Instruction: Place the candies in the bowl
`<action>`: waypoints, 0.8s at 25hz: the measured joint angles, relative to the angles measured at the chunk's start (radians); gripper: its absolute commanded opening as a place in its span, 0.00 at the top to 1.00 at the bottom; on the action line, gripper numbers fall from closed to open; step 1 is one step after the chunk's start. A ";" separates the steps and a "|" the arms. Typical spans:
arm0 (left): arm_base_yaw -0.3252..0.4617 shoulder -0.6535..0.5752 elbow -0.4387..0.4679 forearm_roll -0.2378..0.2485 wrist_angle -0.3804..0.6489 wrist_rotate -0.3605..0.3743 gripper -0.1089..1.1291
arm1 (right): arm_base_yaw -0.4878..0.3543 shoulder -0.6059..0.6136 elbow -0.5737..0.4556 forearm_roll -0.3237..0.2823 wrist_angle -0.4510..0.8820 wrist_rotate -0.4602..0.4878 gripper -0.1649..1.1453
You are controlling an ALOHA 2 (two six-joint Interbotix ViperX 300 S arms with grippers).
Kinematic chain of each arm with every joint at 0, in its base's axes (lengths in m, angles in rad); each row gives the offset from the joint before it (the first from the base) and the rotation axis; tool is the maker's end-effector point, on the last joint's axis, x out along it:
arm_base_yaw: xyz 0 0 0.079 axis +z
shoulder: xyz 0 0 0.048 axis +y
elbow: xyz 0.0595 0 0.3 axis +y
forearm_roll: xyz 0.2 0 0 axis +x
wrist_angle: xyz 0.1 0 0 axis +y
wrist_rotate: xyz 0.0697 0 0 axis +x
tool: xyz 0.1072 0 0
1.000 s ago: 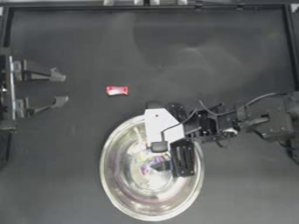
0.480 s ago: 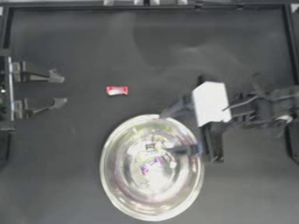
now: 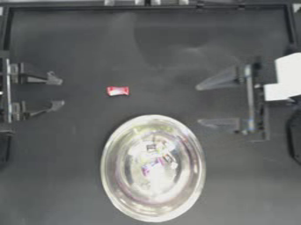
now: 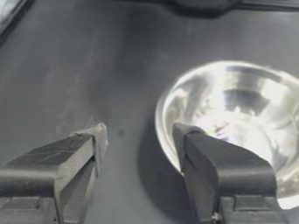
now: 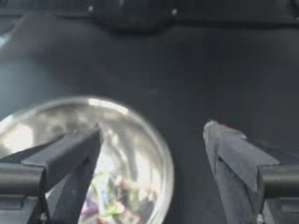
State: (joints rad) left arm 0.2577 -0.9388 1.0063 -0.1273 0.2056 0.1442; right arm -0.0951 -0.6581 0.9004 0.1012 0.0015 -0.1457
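Observation:
The silver bowl [image 3: 120,189] sits at the front middle of the table. Several small candies [image 3: 156,159] lie inside it, purple, green and white among them. A red candy [image 3: 117,91] lies on the table, behind the bowl and to its left. My right gripper [image 3: 201,104] is open and empty, behind the bowl's right side and clear of it. At the left edge, level with the red candy, my left gripper [image 3: 57,93] is parked and open. The bowl [image 4: 245,87] also appears in the left wrist view. In the right wrist view the bowl [image 5: 52,118] holds candies [image 5: 111,201].
The table's raised rim [image 3: 153,5] runs along the back. The right arm's white wrist block [image 3: 287,77] is at the right edge.
My right gripper has pulled back from above the bowl, moving right and toward the back, and stands open. The red candy has not moved; the left arm has drifted slightly left and toward the front.

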 measured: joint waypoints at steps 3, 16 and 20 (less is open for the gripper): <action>0.008 0.000 -0.003 0.000 0.009 0.000 0.22 | -0.014 -0.098 0.071 0.000 -0.035 0.002 0.12; 0.206 0.161 -0.193 0.020 0.341 0.037 0.21 | -0.032 -0.290 0.195 0.038 -0.029 0.008 0.12; 0.236 0.313 -0.291 0.051 0.422 0.117 0.19 | -0.034 -0.291 0.196 0.040 -0.031 0.008 0.12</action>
State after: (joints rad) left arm 0.4939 -0.6259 0.7148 -0.0767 0.6274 0.2608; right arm -0.1289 -0.9495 1.0968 0.1411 -0.0291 -0.1381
